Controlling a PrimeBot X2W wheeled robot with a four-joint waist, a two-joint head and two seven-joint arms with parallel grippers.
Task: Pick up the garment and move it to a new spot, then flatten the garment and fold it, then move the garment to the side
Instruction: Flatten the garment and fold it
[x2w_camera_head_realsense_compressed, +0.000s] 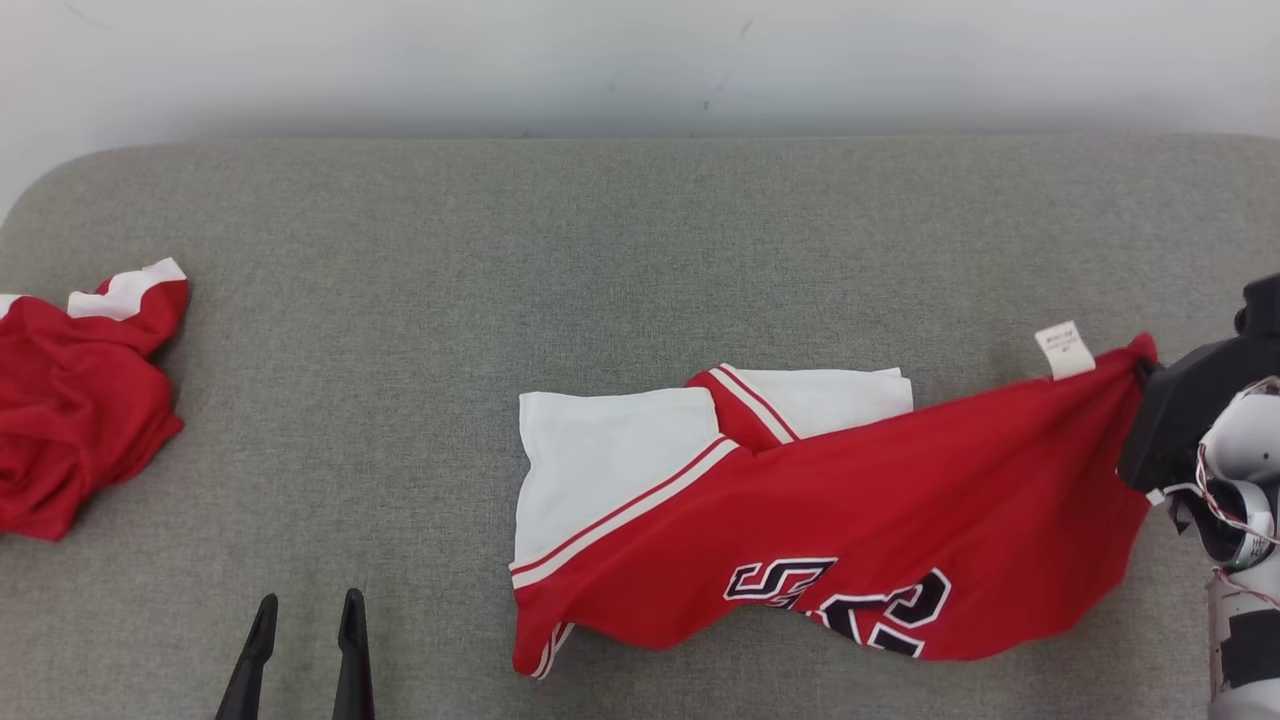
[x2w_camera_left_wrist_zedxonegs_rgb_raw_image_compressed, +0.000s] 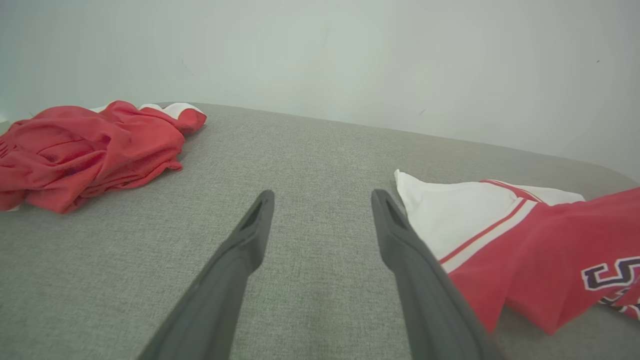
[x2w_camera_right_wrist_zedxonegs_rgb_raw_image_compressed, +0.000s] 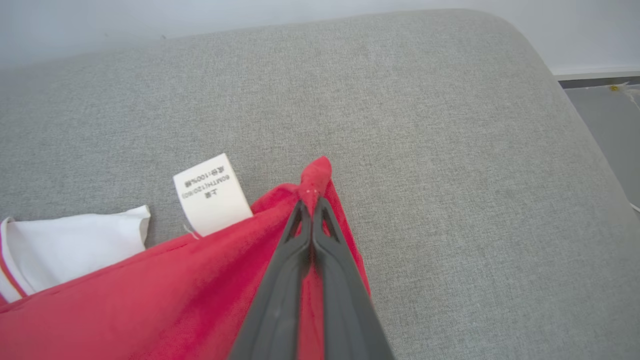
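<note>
Garment is pinched at one red corner by the closed right gripper. Left of its fingers, up close, a white tag reads "100%", I think. Left gripper gapes wide, holding nothing.

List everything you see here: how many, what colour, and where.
jersey: one, red and white with dark numerals, centre to right
care label: one, white, on the jersey's edge near the gripped corner
crumpled garment: one, red with white trim, far left
padded surface: one, grey, under everything
wall: one, white, behind
left gripper: one, dark, open, lower left
right gripper: one, dark, shut on the jersey's corner, far right
</note>
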